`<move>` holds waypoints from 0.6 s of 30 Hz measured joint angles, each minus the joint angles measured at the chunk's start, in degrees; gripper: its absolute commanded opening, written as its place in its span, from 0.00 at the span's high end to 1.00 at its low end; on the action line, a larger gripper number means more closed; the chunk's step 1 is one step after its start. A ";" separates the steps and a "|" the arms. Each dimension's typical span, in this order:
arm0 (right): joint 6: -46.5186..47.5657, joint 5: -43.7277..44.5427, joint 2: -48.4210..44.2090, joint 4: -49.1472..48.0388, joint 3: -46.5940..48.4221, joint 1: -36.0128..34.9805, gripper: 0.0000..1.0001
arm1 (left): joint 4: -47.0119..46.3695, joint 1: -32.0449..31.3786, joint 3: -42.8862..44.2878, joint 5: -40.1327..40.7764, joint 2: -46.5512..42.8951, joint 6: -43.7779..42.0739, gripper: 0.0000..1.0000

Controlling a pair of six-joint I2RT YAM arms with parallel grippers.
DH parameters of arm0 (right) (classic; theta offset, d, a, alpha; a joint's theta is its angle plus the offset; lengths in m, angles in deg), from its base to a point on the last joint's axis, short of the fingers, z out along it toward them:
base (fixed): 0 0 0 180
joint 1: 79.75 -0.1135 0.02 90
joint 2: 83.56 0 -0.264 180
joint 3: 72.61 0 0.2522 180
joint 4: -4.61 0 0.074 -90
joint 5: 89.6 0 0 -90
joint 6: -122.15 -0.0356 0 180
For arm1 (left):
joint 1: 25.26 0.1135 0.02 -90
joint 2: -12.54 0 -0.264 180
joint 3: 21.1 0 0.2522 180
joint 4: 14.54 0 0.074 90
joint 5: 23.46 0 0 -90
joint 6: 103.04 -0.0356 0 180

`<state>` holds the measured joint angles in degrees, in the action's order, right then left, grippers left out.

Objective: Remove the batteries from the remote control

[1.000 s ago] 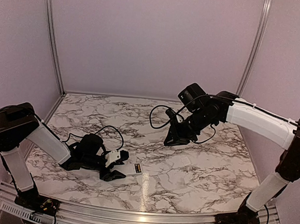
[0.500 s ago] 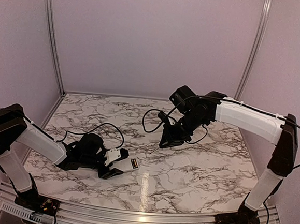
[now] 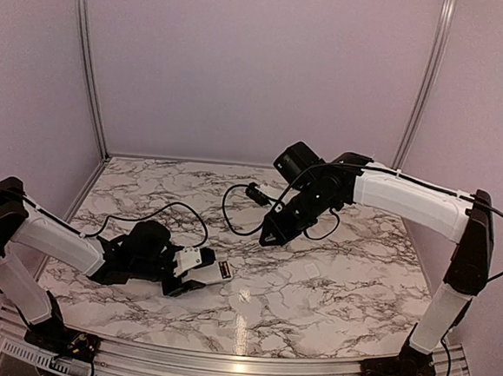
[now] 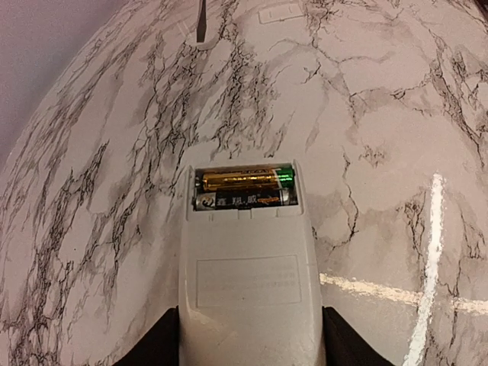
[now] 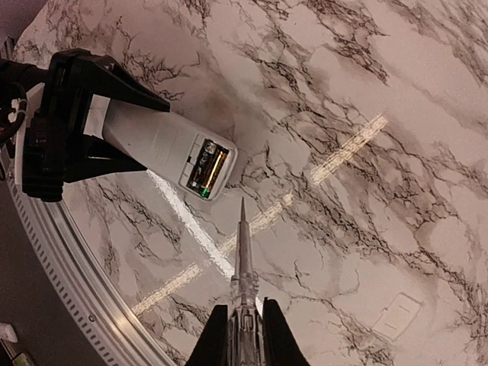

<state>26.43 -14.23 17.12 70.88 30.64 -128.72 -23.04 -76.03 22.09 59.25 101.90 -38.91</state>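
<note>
The white remote control [image 4: 248,282] lies back-up, and my left gripper [image 4: 249,343] is shut on its near end, one black finger on each side. Its battery recess is uncovered, with two batteries [image 4: 244,189] side by side in it, one gold, one dark. In the top view the remote control [image 3: 213,272] sits low over the marble, held by the left gripper [image 3: 188,274]. My right gripper [image 5: 245,335] is shut on a slim pointed tool [image 5: 244,259]. The tool's tip hangs well away from the batteries [image 5: 207,169], apart from the remote control [image 5: 164,145].
The small flat white cover plate [image 3: 309,269] lies on the marble to the right of the remote, also seen as the cover plate [image 5: 398,316] in the right wrist view. A metal rail [image 3: 237,365] edges the table's front. Purple walls enclose the other sides.
The right arm has swung left and forward, bringing the tool closer to the remote. The left arm has risen and drawn the remote slightly left.
</note>
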 measured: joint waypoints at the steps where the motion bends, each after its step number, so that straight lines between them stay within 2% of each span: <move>1: 0.85 0.17 -0.13 -0.13 -0.02 -0.02 1.00 | 0.33 -0.17 0.00 0.31 -0.87 -0.35 0.46; 12: 8.59 0.66 -7.32 -5.79 -3.93 -0.81 1.00 | 2.49 -0.81 1.01 5.18 -8.55 -6.78 0.45; 18: 12.74 -0.42 -7.65 -7.76 -3.93 -0.83 1.00 | 9.62 -0.83 5.38 3.61 -9.20 -9.42 0.45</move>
<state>39.17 -14.65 9.48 63.12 26.71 -129.55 -13.42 -76.86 27.47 62.86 92.70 -48.33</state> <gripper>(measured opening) 0.111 0.593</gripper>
